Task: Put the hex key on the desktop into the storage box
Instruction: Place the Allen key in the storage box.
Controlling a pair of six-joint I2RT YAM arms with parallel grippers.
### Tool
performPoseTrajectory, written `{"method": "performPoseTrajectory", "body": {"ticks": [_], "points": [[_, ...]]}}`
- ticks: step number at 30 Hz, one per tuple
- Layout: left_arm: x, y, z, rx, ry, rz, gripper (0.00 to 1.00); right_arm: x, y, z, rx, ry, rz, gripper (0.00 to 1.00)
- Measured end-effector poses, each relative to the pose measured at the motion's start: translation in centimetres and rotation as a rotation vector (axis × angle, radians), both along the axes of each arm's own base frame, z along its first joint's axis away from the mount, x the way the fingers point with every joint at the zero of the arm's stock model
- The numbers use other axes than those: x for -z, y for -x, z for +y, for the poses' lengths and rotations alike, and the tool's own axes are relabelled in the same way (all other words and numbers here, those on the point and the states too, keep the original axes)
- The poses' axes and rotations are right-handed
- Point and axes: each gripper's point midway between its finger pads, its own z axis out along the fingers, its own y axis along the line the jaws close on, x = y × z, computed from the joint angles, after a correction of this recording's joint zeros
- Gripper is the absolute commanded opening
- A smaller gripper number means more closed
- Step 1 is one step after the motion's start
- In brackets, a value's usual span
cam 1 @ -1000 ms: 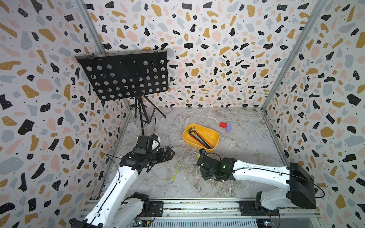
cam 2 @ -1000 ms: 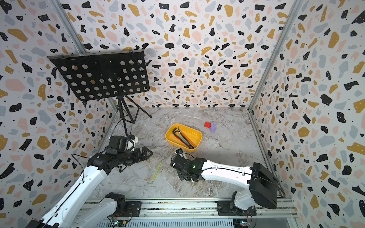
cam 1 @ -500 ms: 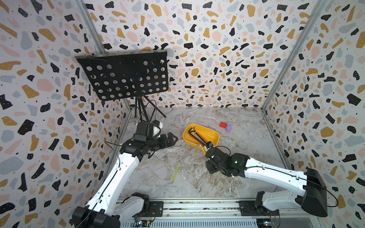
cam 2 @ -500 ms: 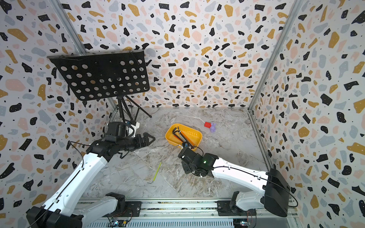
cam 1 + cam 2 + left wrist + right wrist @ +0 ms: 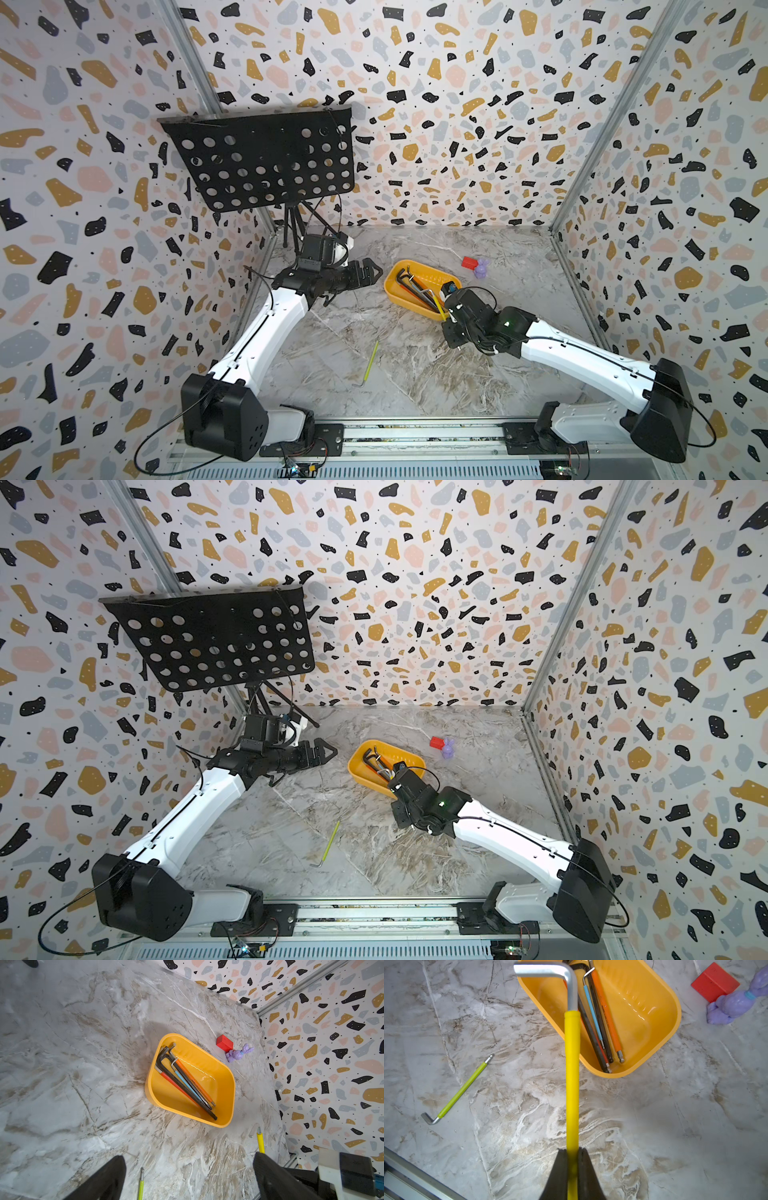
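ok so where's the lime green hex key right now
In both top views the lime green hex key lies flat on the desktop, apart from the storage box, between it and the front rail, slightly to its left.

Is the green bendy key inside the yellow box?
No, the green hex key lies flat on the desktop, well apart from the storage box.

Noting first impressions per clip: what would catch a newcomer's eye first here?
The yellow-sleeved hex key clamped in the right end effector, its bent end at the near edge of the storage box, which holds several other keys. Then the green hex key lying on the desktop, and the black perforated stand at the back left.
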Motion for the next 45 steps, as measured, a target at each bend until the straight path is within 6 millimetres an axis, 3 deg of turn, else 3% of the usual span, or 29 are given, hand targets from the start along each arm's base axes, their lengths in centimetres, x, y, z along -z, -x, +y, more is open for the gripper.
{"method": "performPoseTrajectory", "body": {"ticks": [12, 18, 31, 38, 45], "points": [[0.9, -0.5, 0.1, -0.019, 0.001, 0.008, 1.0, 0.9, -4.2, 2.4, -0.029, 0.011, 0.048, 0.0], [1.2, -0.6, 0.3, -0.031, 0.002, 0.021, 1.0, 2.6, -6.6, 3.6, -0.04, -0.002, 0.095, 0.0], [1.8, -1.0, 1.2, -0.064, 0.02, 0.053, 1.0, 3.3, -13.2, 4.4, -0.054, 0.007, 0.083, 0.0], [2.7, -1.4, 1.5, -0.074, 0.037, 0.091, 1.0, 5.8, -15.8, 4.2, -0.063, 0.065, 0.106, 0.0], [2.8, -1.4, 1.4, -0.077, 0.05, 0.104, 1.0, 8.5, -16.2, 4.3, -0.077, 0.1, 0.15, 0.0]]}}
